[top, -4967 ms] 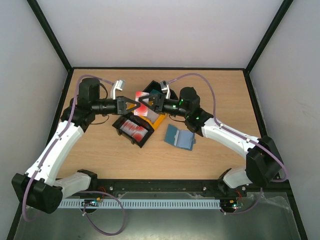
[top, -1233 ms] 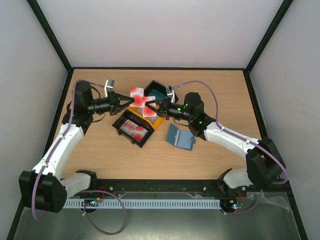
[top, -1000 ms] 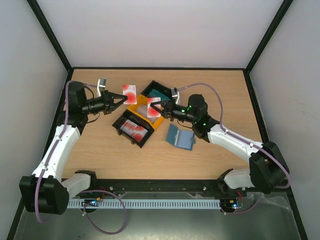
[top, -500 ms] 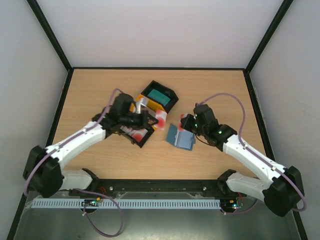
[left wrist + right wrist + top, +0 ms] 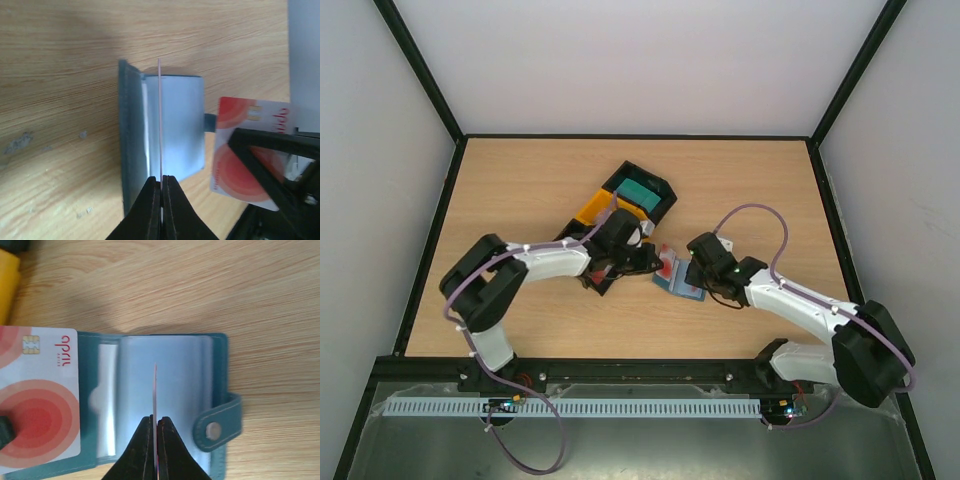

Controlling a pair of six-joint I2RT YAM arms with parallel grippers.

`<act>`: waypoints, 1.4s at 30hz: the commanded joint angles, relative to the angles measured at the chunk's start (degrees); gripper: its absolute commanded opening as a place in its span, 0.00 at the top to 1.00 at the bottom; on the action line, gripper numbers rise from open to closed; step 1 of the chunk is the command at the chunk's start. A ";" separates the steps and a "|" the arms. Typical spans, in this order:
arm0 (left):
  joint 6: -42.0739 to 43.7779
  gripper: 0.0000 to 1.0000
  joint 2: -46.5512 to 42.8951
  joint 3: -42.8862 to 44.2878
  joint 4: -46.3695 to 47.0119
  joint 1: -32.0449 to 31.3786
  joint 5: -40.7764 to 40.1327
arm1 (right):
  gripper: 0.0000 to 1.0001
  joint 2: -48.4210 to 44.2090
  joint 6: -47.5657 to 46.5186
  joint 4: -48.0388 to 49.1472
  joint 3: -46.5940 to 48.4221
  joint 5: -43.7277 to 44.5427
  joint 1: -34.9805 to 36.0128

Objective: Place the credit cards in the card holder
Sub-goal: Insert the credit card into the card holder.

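**Poised over open holder [image 5: 678, 288]**

Clamped in left fingers [image 5: 146, 212]: left card [image 5: 159, 120], edge-on above the pockets. Clamped in right fingers [image 5: 145, 450]: right card [image 5: 155, 390], likewise edge-on. Holder open, one cover flap standing up, mid-counter [image 5: 520, 190], toward near edge.

Red-white credit card [image 5: 40, 395] reads approx. "april…", sideways; small print under it illegible.
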 commanded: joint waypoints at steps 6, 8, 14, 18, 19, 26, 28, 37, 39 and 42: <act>-4.41 0.98 7.71 -2.11 16.77 -1.42 3.19 | 0.98 4.38 0.61 5.23 -5.78 2.11 -0.05; -5.48 0.98 9.04 -2.64 18.96 -1.63 4.25 | 0.98 5.23 0.80 6.55 -6.74 2.35 -0.41; -7.09 0.98 10.48 -5.21 23.00 -2.09 5.07 | 0.98 6.78 0.98 5.54 -6.96 3.77 -1.54; -7.18 0.97 9.41 -7.15 23.00 -2.44 2.69 | 0.98 7.83 1.67 3.73 -6.41 4.56 -1.86; -6.97 0.98 8.81 -7.62 22.88 -2.54 1.94 | 0.98 8.12 2.00 2.88 -6.09 4.97 -1.87; -6.88 0.98 6.06 -9.31 21.66 -3.77 -2.02 | 0.98 8.75 2.55 -1.22 -4.76 6.32 -1.87; -7.12 0.97 6.55 -8.98 21.35 -4.14 -2.36 | 0.98 8.52 2.15 -0.76 -4.79 5.79 -1.87; -6.31 0.98 5.57 -7.47 16.07 -4.52 -7.52 | 0.98 9.38 2.20 -0.24 -5.33 5.16 -1.87; -6.34 0.98 5.70 -7.32 15.21 -4.57 -8.07 | 0.98 9.43 2.39 -0.12 -5.47 5.10 -1.87; -7.33 0.98 6.67 -7.19 14.94 -4.56 -7.33 | 0.98 9.73 2.57 0.11 -5.61 4.81 -1.87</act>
